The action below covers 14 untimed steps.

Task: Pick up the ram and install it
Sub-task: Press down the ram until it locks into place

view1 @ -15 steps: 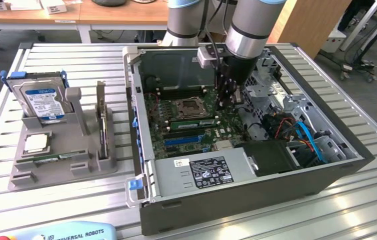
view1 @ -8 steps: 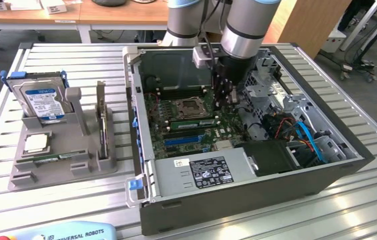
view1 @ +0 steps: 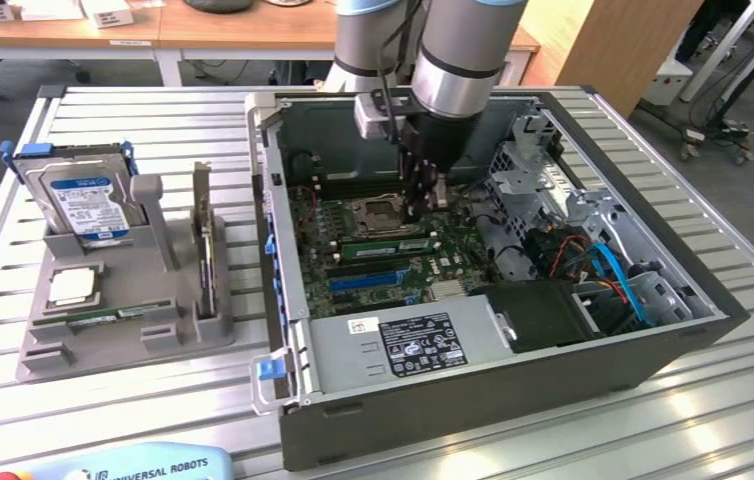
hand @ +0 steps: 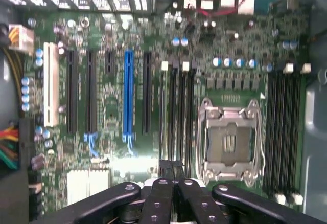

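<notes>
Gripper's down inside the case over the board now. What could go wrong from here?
1. The gripper hangs right beside the open CPU socket; a sideways drift could touch its exposed contacts.
2. The memory slots lie tightly side by side, so a small offset could meet the wrong slot or the ridge between two.

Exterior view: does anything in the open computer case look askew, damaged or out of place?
Nothing stands out. The gripper hangs over the motherboard inside the case; the CPU socket sits empty, and no part looks tilted or damaged.
</notes>
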Each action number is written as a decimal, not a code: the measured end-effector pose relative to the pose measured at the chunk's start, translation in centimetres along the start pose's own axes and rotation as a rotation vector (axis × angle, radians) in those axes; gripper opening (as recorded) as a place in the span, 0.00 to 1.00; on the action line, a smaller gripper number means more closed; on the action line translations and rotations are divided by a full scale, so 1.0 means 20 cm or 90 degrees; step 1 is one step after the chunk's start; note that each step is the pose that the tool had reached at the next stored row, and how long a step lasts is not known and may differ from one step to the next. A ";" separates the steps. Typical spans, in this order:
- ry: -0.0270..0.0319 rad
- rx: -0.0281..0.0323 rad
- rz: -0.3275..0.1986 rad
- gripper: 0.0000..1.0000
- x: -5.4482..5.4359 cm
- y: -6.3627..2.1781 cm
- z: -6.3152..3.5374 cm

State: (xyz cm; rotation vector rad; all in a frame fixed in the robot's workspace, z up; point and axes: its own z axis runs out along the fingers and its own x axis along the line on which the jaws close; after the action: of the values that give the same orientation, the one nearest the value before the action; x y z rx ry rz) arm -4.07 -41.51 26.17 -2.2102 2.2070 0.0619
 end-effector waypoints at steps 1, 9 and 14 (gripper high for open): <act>0.0000 0.0000 0.000 0.10 0.00 0.012 0.001; 0.0000 0.0000 0.000 0.10 0.00 0.110 0.009; 0.0000 0.0000 0.001 0.10 0.00 0.173 0.016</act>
State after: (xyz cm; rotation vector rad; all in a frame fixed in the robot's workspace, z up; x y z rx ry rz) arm -7.55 -41.51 25.91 -2.2091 2.2081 0.0620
